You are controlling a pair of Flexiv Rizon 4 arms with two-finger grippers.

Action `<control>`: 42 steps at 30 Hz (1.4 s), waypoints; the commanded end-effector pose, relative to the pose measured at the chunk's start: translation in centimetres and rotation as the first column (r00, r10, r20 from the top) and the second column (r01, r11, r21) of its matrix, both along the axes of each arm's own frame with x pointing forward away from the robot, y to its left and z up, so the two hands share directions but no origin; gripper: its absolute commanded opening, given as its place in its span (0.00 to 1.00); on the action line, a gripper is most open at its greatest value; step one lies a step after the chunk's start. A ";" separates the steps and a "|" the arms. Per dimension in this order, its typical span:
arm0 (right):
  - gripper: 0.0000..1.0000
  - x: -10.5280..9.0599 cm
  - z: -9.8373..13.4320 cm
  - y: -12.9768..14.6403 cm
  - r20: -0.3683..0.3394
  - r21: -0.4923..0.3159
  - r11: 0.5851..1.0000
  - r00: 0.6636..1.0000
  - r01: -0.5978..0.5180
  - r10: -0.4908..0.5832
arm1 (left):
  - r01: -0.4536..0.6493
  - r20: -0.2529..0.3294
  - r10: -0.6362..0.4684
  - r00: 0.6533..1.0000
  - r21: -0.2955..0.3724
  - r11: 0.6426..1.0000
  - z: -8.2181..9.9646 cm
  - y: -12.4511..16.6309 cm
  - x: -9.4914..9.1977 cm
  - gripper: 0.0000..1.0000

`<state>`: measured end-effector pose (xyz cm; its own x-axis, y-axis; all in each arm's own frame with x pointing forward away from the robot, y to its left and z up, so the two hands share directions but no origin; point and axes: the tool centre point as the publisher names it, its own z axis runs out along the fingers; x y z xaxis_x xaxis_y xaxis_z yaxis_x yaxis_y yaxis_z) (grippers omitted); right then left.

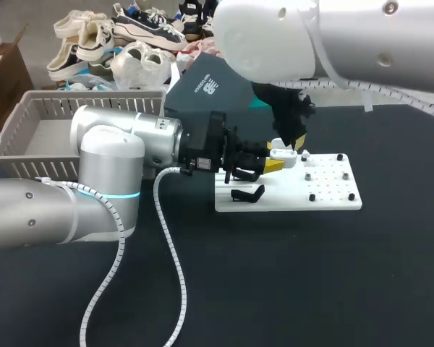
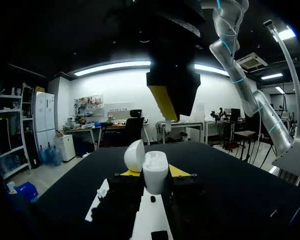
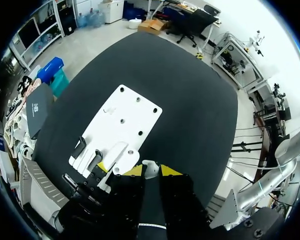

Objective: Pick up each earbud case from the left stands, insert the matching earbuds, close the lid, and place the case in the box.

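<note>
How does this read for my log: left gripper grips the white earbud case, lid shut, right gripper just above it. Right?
No: the left wrist view shows the lid open. The left gripper does grip the white earbud case, right gripper just above it.

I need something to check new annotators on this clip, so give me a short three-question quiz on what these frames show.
1. True or false: the earbud case has its lid shut.
2. The right gripper holds: A) a small white earbud; B) a spoon; C) a cup.
3. Which gripper is shut on the case?
Key: 1 false, the lid stands open. 2 A. 3 the left gripper.
</note>
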<state>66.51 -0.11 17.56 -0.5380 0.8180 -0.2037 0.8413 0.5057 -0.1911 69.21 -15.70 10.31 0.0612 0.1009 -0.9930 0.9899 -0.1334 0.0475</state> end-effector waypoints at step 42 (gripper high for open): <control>0.00 2.2 -2.2 0.2 -0.093 0.003 1.000 0.995 0.020 -0.020 | 0.001 0.001 -0.001 1.000 0.000 1.000 0.0 0.0 0.1 0.00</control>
<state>68.56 0.08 15.29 -0.5381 0.8290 -0.1525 0.8310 0.4914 -0.2608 69.21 -15.70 10.31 0.0612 0.1009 -0.9930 0.9899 -0.1334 0.0475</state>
